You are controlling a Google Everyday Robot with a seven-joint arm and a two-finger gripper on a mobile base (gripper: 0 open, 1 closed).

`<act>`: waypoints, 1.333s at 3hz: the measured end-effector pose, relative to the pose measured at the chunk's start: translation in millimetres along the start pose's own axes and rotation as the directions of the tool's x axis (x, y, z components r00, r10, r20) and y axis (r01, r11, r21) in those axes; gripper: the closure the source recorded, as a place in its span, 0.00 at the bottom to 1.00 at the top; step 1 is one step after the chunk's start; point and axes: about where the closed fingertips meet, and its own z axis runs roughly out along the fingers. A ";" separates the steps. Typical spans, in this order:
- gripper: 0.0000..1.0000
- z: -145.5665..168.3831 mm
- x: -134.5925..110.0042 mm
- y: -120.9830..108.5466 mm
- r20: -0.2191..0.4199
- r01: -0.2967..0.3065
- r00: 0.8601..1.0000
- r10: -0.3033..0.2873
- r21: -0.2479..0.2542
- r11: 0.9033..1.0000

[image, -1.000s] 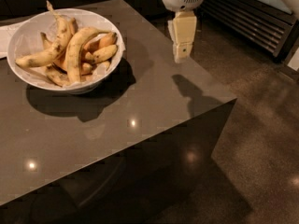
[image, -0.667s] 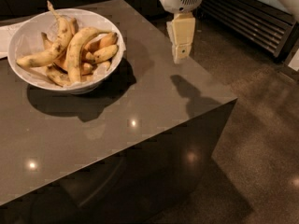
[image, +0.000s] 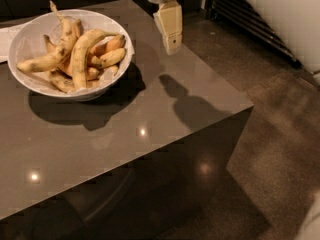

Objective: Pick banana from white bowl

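Pale-yellow banana [image: 79, 54]: a long one, strongly curved, brown-speckled, darker along one edge.
Where it lies: in the white bowl [image: 90, 13], on top of the heap, arching from the right side down toward the near rim.
Neighbours: a stubby orange-yellow banana [image: 113, 44] touches its upper end; a slimmer spotted banana [image: 61, 36] with a long thin stem lies just to its left.
Bowl: wide and shallow, on the far left part of the grey table [image: 150, 119].
Gripper [image: 172, 46]: cream-coloured, hanging tip-down from the top of my view, above the table's far right edge and well apart from the bowl.
Fingers: I see no gap between them (they read as one block), and they hold nothing.
Shadow [image: 187, 104]: the arm's dark outline falls on the tabletop near the right corner.
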 end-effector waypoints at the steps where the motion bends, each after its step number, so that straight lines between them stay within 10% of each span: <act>1: 0.00 12.9 -21.0 -22.0 -0.019 0.072 0.997 -0.072 -0.009 0.997; 4: 0.00 17.1 -49.7 -58.3 0.035 0.186 0.981 -0.189 0.079 0.979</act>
